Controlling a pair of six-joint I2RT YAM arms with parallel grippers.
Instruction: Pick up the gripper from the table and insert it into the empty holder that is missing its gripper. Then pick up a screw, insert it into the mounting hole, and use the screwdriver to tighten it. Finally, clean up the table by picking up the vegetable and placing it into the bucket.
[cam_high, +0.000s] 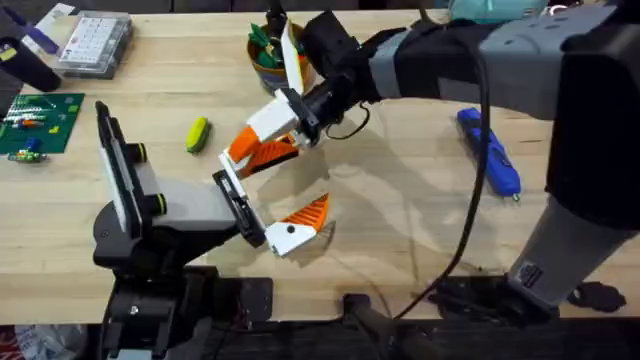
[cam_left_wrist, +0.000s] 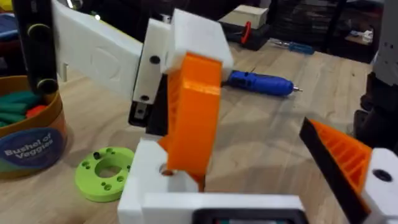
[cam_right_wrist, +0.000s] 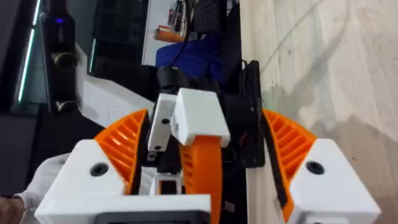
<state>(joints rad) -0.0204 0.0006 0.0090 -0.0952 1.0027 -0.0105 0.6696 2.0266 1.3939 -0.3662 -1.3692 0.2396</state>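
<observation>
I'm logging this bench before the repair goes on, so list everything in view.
gripper: one, orange with white plate, held over the table's middle
holder: one, black, end of the left arm
mounted finger: one, orange on a white block, beside the holder
screwdriver: one, blue, lying at the right
bucket: one, orange-brown with blue label, far middle
vegetable: one, yellow-green, left of centre
disc: one, green, near the bucket
parts box: one, clear, far left
circuit board: one, green, left edge
table: one, light wood
left arm: grey and black, lower left
right gripper: white and orange, open
</observation>
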